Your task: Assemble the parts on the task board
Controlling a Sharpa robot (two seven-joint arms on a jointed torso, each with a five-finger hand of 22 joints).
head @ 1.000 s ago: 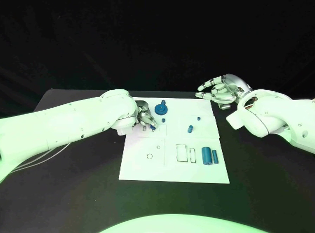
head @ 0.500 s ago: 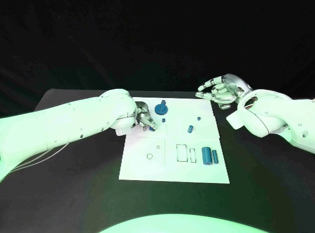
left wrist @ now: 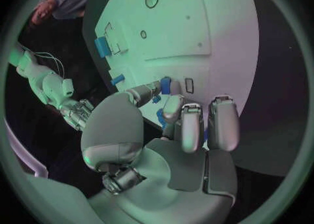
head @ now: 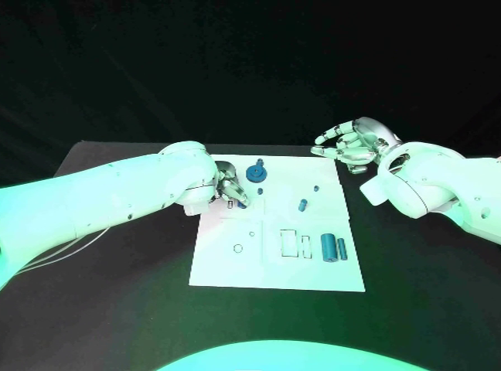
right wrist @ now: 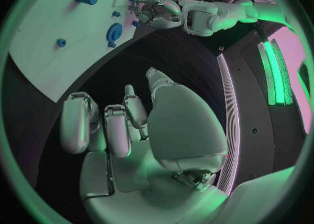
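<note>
White and flat, the task board lies in the middle of the black table, and against the pictures from a second and half a second ago we find almost nothing shifted: both arms stand where they stood and the parts lie where they lay.

Our left hand is over the board's far-left area, fingers curled around a small blue part pinched between the fingertips; in the left wrist view this piece sits just beside a small rectangular slot in the board. We cannot tell which way its long axis runs.

Our right hand hovers past the board's far right corner, above the table, fingers loosely curled and apart with nothing in them.

On the board, a blue gear-like part with an upright post stands just beyond the left hand. A small blue peg lies near the middle, its long axis running roughly toward and away from us. Nearer us on the right, two blue cylinders lie side by side, close together, their long axes likewise running toward and away from us, beside a rectangular outline.
</note>
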